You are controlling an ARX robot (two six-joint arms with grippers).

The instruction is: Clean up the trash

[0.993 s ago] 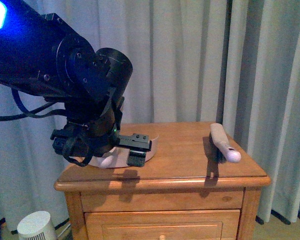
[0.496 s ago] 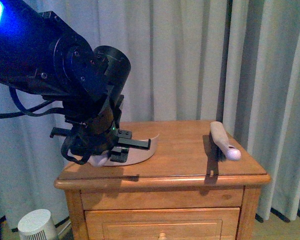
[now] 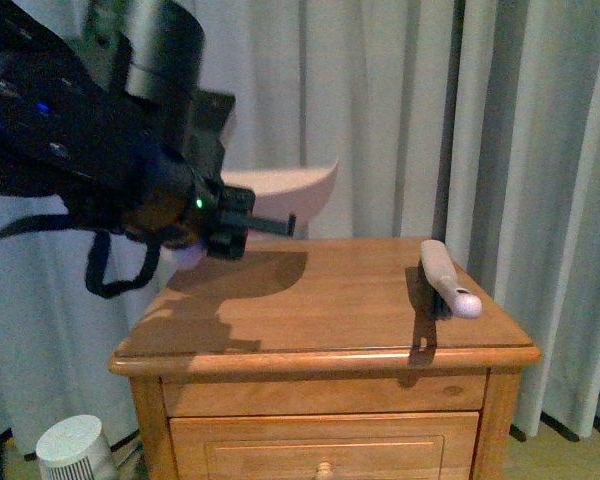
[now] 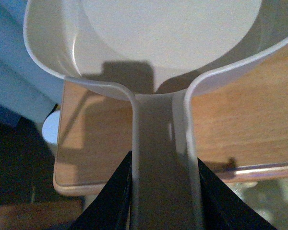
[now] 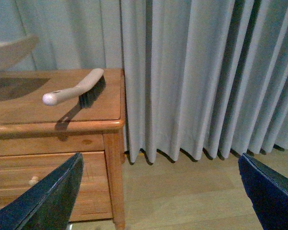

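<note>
My left gripper point(image 3: 230, 225) is shut on the handle of the beige dustpan point(image 3: 290, 185) and holds it in the air above the back left of the wooden nightstand point(image 3: 360, 310). In the left wrist view the pan point(image 4: 168, 38) looks bare inside, with its handle between my gripper's point(image 4: 164, 191) jaws. No crumpled white paper wad shows in any view. My right gripper point(image 5: 159, 158) is open and empty, raised in front of the nightstand point(image 5: 19, 112), toward its right. The pan's edge shows in the right wrist view point(image 5: 9, 50).
A hand brush point(image 3: 442, 275) with a pale handle lies on the nightstand's right side, also in the right wrist view point(image 5: 77, 88). Grey curtains point(image 3: 400, 110) hang behind and to the right. A white round device point(image 3: 72, 450) stands on the floor at the left.
My left arm has lifted the dustpan off the tabletop and raised it well above the nightstand, with the pan's mouth now up and toward the curtain. The brush has not moved.
</note>
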